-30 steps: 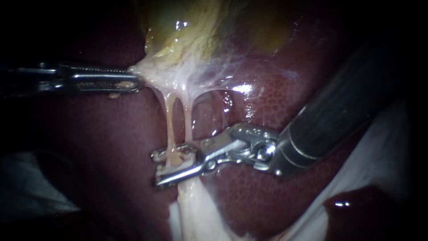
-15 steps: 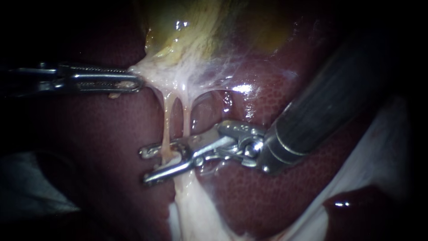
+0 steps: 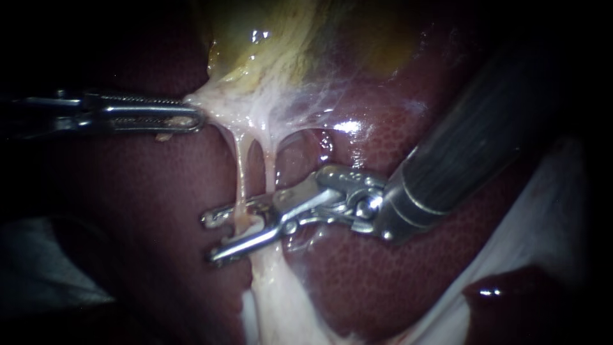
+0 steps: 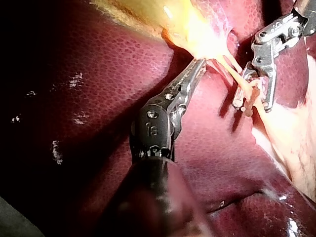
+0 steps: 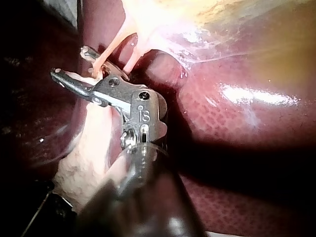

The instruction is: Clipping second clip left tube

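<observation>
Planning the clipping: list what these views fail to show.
- Endoscope view: what the pale lump on the left tube, between the right instrument's jaws, is; too small.
- Left wrist view: right instrument's shaft, cut off by the edge.
- Right wrist view: left instrument, out of frame.

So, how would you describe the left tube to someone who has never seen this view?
Start at the yellowish gallbladder at the top of the endoscope view. Two thin tubes drop from its white base to the right instrument's open jaws. The left tube is the paler one, nearer the left instrument.
</observation>
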Available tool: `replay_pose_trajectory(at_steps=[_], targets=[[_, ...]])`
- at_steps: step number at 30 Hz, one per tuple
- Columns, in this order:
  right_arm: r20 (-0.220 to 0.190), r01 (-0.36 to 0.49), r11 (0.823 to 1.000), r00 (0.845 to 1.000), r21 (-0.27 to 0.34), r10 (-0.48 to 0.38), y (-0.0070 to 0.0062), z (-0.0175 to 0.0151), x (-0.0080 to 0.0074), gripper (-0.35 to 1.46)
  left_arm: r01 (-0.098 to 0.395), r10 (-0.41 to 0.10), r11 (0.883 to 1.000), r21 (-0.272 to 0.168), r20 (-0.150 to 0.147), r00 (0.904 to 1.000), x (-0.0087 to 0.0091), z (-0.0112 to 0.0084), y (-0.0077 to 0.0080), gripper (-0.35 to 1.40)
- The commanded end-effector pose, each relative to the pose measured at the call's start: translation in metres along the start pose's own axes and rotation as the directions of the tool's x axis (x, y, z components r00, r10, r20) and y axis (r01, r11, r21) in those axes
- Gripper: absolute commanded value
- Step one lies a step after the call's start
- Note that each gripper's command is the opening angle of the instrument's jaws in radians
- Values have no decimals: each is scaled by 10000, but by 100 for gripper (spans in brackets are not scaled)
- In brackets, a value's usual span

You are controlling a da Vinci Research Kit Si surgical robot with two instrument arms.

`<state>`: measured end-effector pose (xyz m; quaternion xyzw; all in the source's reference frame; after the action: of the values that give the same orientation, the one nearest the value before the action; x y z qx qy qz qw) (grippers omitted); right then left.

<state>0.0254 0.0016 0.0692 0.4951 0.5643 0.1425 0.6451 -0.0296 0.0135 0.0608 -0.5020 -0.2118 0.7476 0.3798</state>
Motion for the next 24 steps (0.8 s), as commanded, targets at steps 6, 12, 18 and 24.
replay_pose_trajectory(at_steps=[6,12,18,24], targets=[[-24,-58,9999,10000,100,58,-19,-5,10,38,4,-4,10000,2,1,10000,0,-1,0,-35],[-19,-69,9999,10000,148,69,-27,-7,12,34,4,-4,10000,1,1,10000,0,-1,0,-35],[-14,-68,9999,10000,159,68,-28,-9,11,20,4,-4,10000,2,1,10000,0,-1,0,-35],[-37,-84,9999,10000,146,84,-29,-12,14,-12,4,-4,10000,2,1,10000,0,-1,0,-35]])
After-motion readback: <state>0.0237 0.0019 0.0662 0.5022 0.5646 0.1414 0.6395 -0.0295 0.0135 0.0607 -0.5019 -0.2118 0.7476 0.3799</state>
